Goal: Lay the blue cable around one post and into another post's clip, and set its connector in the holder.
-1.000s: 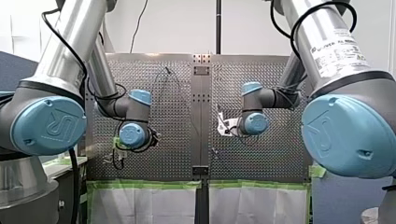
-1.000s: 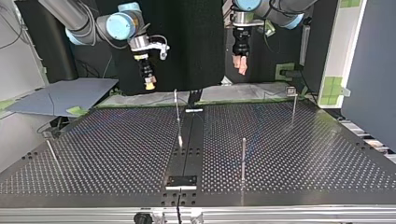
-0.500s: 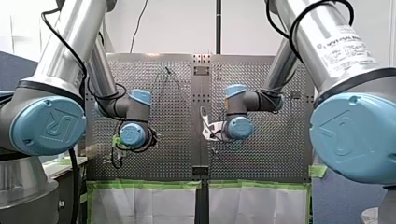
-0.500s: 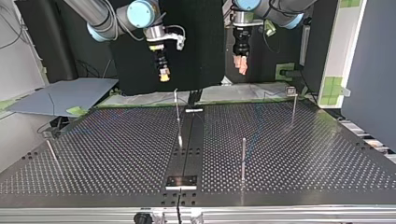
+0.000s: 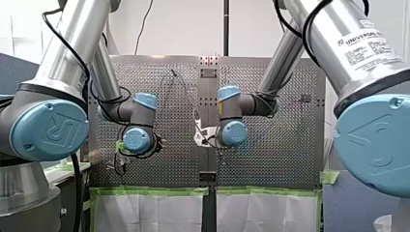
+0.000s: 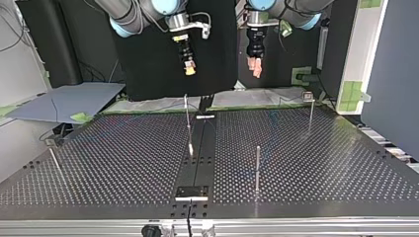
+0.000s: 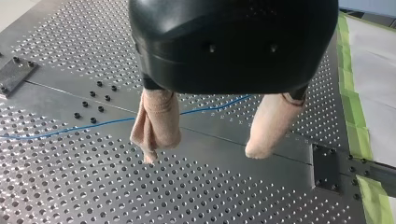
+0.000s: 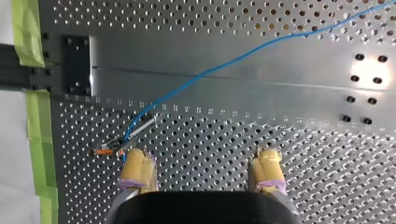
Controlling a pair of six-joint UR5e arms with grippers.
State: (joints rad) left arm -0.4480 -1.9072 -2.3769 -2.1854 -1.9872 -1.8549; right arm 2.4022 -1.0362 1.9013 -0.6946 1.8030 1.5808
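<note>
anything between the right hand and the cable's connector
Nothing visible. In the right wrist view the connector is up at the clip on the middle post, just ahead of the open right hand, off to one side, with the cable trailing away from it.

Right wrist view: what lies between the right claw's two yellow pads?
In the right wrist view, only bare perforated table; the blue cable ends ahead of one pad.

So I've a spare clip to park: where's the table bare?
Top view: the field between leaning rod and middle post looks bare, so does the corner beyond the near post. Crowded: the centre strip, crossed by the blue cable, and around its connector.
</note>
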